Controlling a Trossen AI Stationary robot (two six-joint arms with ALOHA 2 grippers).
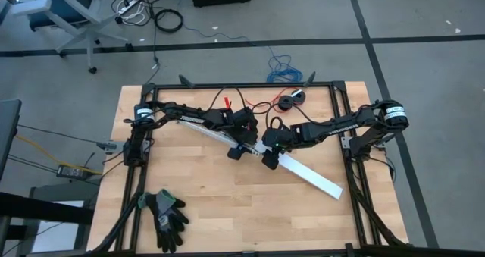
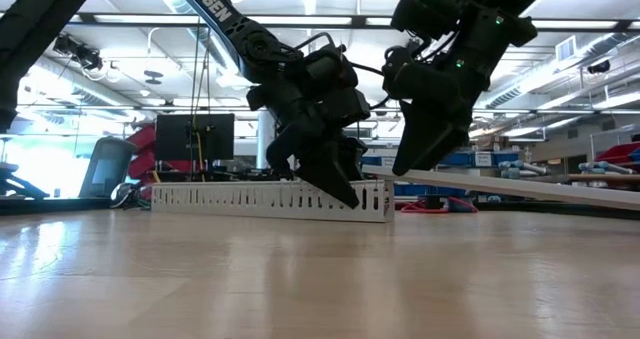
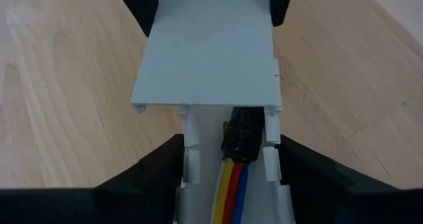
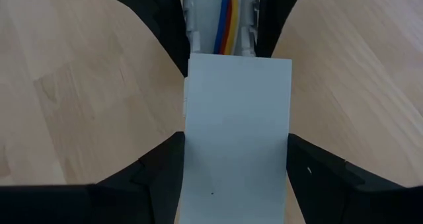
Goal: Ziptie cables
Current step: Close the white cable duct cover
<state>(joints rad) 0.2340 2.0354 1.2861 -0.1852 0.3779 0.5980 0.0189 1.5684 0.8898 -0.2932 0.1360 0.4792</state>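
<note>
Cables (image 3: 231, 187), thin yellow, red and blue wires joined at a dark end, are laid lengthwise in the slotted white plastic duct (image 3: 188, 154) on the wooden bench (image 1: 227, 204), straddled by the left tool (image 3: 225, 164), while its flat cover (image 4: 236, 138) is gripped by the right tool (image 4: 234, 148).

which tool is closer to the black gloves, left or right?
Left. The gloves lie near the table's front-left edge. The left tool is at the table's middle, straddling the white cable duct; the right tool sits just beyond it on the duct's cover, farther from the gloves.
</note>
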